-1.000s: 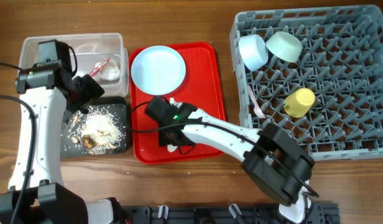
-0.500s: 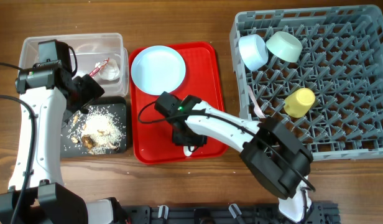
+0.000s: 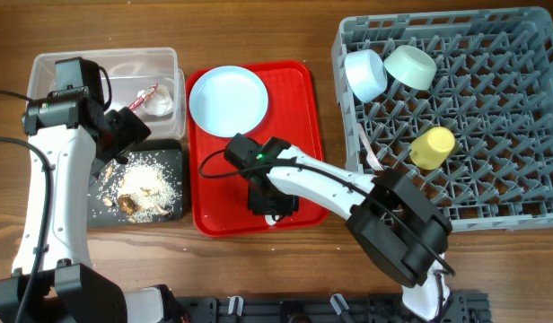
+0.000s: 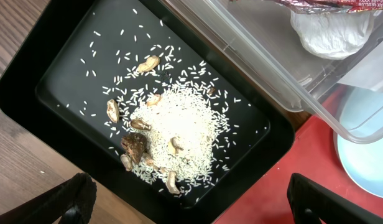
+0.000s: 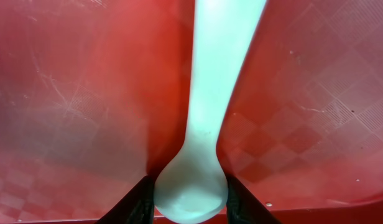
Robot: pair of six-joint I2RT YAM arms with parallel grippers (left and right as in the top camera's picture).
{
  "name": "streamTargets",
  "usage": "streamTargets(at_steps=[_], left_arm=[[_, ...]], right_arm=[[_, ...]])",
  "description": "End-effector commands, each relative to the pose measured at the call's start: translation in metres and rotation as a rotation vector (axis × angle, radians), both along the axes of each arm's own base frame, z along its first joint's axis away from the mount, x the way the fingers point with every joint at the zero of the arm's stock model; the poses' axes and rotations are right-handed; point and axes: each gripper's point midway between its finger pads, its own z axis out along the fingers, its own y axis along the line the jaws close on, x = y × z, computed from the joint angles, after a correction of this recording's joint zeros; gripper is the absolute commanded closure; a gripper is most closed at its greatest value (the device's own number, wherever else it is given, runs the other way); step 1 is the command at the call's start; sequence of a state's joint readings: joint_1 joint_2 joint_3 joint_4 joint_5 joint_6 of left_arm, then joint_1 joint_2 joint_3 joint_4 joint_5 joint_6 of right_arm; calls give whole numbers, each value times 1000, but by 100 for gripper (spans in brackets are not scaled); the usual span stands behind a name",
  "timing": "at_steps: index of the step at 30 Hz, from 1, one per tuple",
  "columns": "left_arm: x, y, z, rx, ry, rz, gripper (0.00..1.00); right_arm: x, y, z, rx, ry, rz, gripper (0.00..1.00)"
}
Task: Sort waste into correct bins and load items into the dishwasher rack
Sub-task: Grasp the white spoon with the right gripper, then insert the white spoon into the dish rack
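Observation:
My right gripper (image 3: 272, 203) is down on the flat red serving tray (image 3: 299, 117) and shut on the white plastic spoon (image 5: 219, 74); its fingers (image 5: 190, 199) pinch the spoon's bowl. My left gripper (image 3: 124, 135) hangs open and empty above the black tray (image 3: 176, 212); its fingers (image 4: 198, 208) are spread wide. The black tray holds rice and brown food scraps (image 4: 176, 127). The red-and-white wrapper (image 3: 144, 97) lies in the clear tub (image 3: 52, 65). The light blue plate (image 3: 228, 100) sits on the red tray. The light blue bowl (image 3: 365, 74), pale green bowl (image 3: 411, 66) and yellow cup (image 3: 433, 146) are in the grey rack (image 3: 510, 117).
A thin whitish utensil (image 3: 367, 146) lies along the rack's left edge; I cannot tell whether it is the fork. No scraps lie on the wood left of the black tray. The red tray stands between the bins and the rack.
My right gripper slid right along the red tray's front part and settled around the spoon. The left arm has not moved.

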State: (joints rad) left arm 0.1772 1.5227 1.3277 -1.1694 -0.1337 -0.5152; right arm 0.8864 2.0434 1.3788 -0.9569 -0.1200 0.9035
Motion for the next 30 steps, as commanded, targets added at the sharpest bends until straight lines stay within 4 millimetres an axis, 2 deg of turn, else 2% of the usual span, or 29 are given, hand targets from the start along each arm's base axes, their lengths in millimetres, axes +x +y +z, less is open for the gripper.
streamTargets(at_steps=[1,4,7,8,9,10,12,14,16,20,30], left_arm=[[0,2,5,6,-21,22,0],[0,2,5,6,-21,22,0],[0,2,5,6,-21,22,0],[0,2,5,6,-21,22,0],[0,2,5,6,-21,22,0],[0,2,5,6,-21,22,0],[0,2,5,6,-21,22,0],[0,2,5,6,-21,22,0],[0,2,5,6,-21,22,0],[0,2,5,6,-21,22,0],[0,2,5,6,-21,22,0]], right_arm=[[-2,-4,-7,-21,8,8,68],[11,-9,5,-18,-51,10,72],[49,-25,64,72,-217,69,72],[65,-38,93,114,-290,115,72],[79,-61,118,124,-351,133,72],[86,-77,132,125,-386,153,71],[100,-127,156,96,-438,201,72],[100,-166,152,46,-390,220,72],[89,-191,133,14,-305,240,72],[78,-202,112,-33,-259,246,71],[81,-209,112,-79,-274,244,70]])
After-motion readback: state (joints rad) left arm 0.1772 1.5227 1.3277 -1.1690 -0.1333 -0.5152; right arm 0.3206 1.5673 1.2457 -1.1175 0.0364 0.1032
